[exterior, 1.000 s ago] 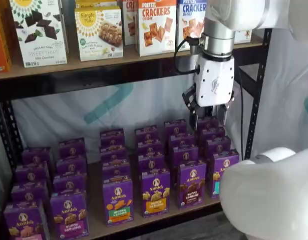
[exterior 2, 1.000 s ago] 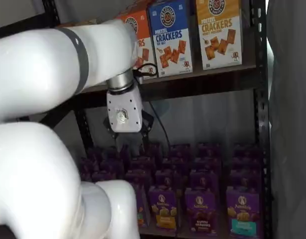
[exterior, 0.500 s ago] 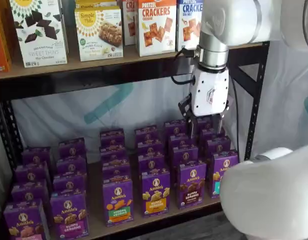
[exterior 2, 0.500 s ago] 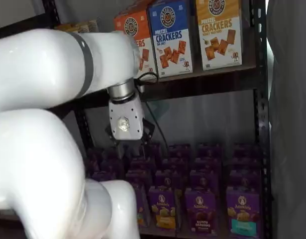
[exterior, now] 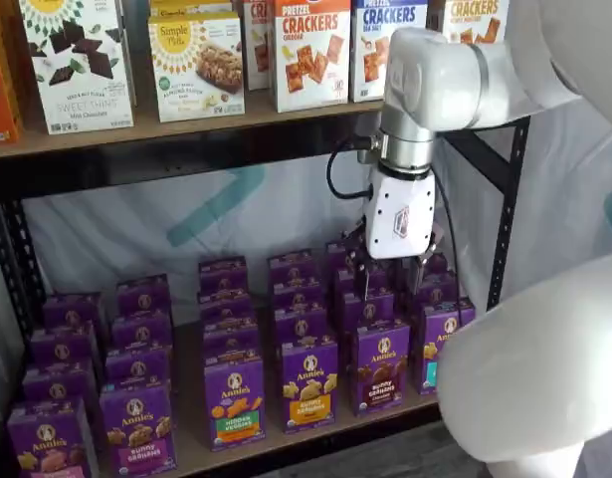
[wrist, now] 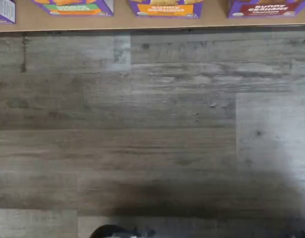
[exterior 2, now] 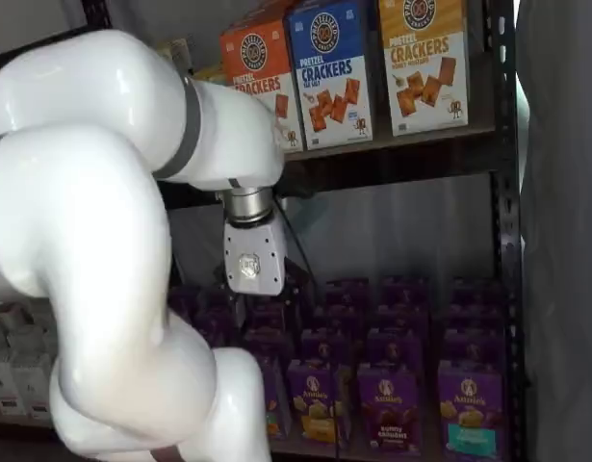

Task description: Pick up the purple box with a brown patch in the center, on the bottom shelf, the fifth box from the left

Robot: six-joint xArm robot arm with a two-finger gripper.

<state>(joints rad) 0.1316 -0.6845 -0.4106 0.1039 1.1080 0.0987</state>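
The tool (exterior: 393,282), having swung leftward and lower, is hanging spread above the rear rows, approaching; next it is needing to drop toward the purple box (exterior: 379,366) at its six o'clock on the bottom shelf (exterior: 191,438).

Grey wood-plank floor (wrist: 142,139); black rack (exterior: 505,199)

arm (exterior: 455,80): glossy white, grey joint band | gripper (exterior: 393,282): white body, black fingers, black cable
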